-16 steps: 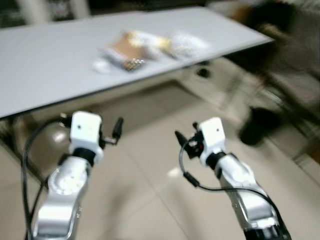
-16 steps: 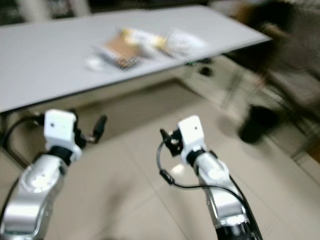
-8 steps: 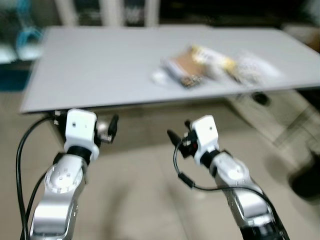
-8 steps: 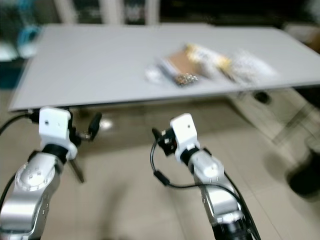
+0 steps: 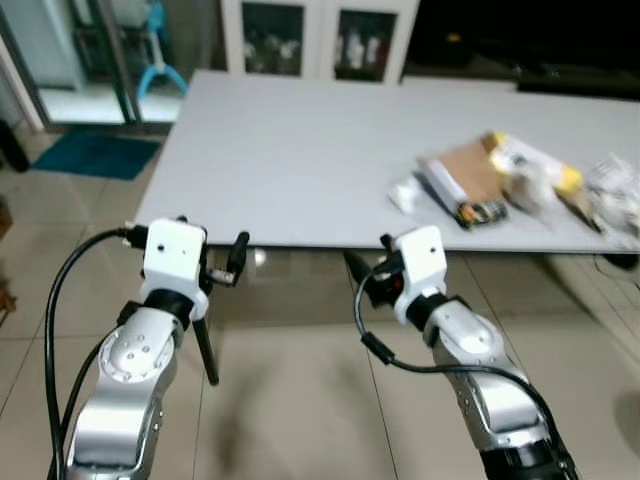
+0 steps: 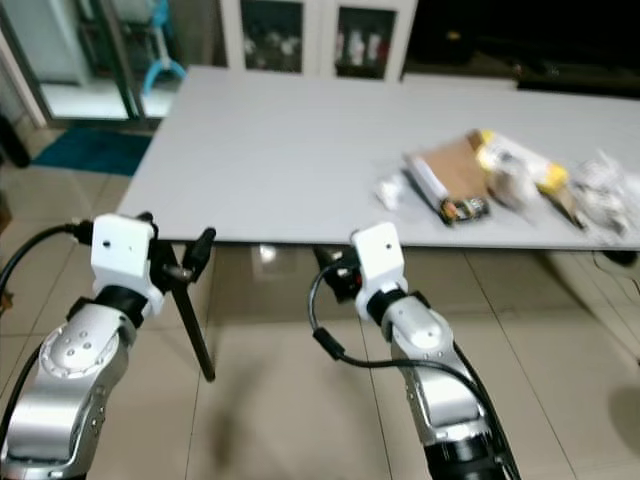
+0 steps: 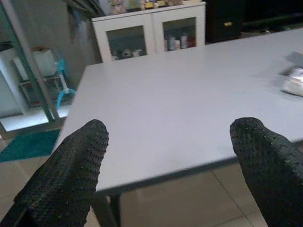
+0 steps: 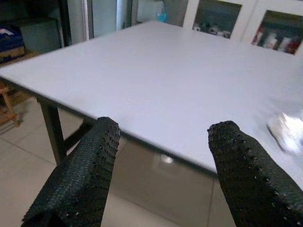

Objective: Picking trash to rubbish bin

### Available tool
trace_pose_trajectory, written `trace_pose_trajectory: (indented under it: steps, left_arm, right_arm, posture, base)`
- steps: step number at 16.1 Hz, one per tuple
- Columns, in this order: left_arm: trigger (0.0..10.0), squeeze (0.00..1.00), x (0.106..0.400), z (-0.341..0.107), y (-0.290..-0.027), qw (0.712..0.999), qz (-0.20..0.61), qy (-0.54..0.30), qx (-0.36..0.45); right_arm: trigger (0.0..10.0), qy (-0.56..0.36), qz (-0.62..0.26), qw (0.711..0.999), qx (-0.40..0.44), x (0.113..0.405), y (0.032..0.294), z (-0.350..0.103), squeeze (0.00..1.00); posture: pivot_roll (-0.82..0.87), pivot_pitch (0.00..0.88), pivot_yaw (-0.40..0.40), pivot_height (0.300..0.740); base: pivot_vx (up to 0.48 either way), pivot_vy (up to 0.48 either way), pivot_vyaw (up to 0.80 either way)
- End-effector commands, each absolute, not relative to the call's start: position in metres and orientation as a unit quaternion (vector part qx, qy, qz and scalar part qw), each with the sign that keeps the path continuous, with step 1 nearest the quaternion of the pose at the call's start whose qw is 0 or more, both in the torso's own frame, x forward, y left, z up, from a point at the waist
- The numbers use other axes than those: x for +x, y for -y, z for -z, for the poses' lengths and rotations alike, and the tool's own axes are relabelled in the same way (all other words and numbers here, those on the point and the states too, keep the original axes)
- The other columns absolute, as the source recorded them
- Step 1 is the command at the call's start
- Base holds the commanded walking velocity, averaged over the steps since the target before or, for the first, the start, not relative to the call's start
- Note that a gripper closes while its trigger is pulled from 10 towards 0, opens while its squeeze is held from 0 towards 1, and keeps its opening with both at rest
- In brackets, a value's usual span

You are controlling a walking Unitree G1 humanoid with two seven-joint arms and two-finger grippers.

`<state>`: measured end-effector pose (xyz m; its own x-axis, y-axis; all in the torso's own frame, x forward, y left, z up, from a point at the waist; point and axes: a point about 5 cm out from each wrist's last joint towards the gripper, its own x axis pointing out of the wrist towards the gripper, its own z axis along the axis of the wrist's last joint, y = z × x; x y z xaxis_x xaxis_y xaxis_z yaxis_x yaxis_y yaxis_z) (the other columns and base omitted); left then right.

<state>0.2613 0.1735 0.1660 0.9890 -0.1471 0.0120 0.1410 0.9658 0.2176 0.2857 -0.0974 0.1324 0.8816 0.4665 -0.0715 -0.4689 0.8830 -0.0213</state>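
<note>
Trash [image 5: 505, 185] lies in a loose heap on the grey table [image 5: 300, 150], close to the table's near edge and toward its right end. In the heap are a flat brown packet [image 5: 462, 175] with a dark printed end, a small white crumpled scrap [image 5: 404, 195] at the heap's left, a yellow-and-white wrapper [image 5: 535, 170] and a pale crumpled bag [image 5: 615, 195] at the far right; the details are blurred.

Both arms are raised in front of the table's near edge, above the tiled floor [image 5: 290, 400]. The left gripper [image 7: 165, 165] has its two black fingers [image 7: 71, 175] spread wide with nothing between them, and it faces the table's near left corner. The right gripper [image 8: 161, 175] is likewise wide apart and empty, facing the near edge, with the white scrap blurred at the side of its view.

Beyond the table's far edge stands a white cabinet [image 5: 320, 40] with glass doors; jars and bottles sit on its shelves, too small to tell apart.
</note>
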Motion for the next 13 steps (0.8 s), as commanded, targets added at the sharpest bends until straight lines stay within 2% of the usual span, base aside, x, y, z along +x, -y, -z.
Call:
trace_pose_trajectory:
  steps: [1, 8, 13]
  left_arm:
    - [10.0, 0.00, 0.2618, -0.1677, -0.1757, 0.991, 0.073, 0.015, 0.110]
    - [10.0, 0.00, 0.2626, -0.1676, -0.1718, 0.991, 0.083, 0.017, 0.106]
    - [10.0, 0.00, 0.2608, -0.1669, -0.1690, 0.989, 0.093, 0.014, 0.111]
  right_arm:
    - [10.0, -0.022, -0.244, 0.970, -0.007, 0.2868, 0.0944, -0.1379, 0.00]
    - [10.0, -0.019, -0.231, 0.973, -0.013, 0.2894, 0.0973, -0.1390, 0.00]
    - [10.0, -0.018, -0.216, 0.976, -0.004, 0.2866, 0.1038, -0.1396, 0.00]
  posture:
    - [0.03, 0.028, -0.079, 0.740]
    - [0.02, 0.025, -0.080, 0.740]
    - [0.02, 0.041, -0.080, 0.740]
  base:
    - [0.390, 0.000, -0.80]
    - [0.391, 0.000, 0.00]
    - [0.390, 0.000, -0.77]
